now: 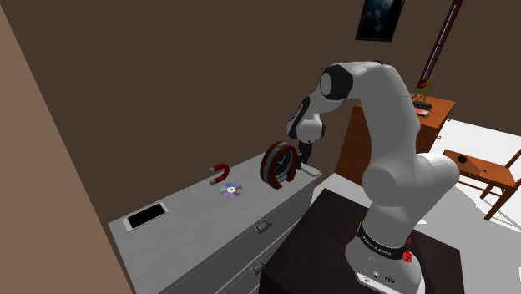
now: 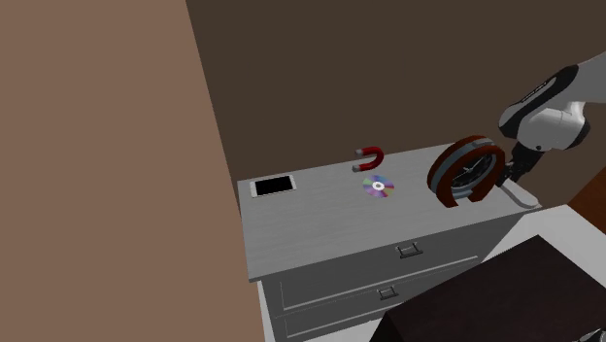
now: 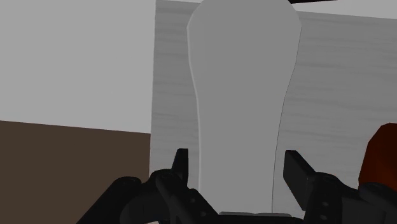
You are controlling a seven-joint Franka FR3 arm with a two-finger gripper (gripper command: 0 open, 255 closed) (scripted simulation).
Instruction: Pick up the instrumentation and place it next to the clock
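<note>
Straddling grey instrument (image 3: 242,95), gripper (image 3: 236,157) (jaws apart), red-rimmed clock (image 1: 278,163) just beside

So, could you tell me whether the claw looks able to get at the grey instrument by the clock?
Probably yes: the claw straddles the grey instrument, its open fingers on either side with nothing between. The clock stands close beside one finger but seems not to block it.

The dresser (image 2: 311,231) is grey, the clock (image 2: 468,172) dark red (grey-banded), the disc (image 2: 379,186) rainbow-sheened.
</note>
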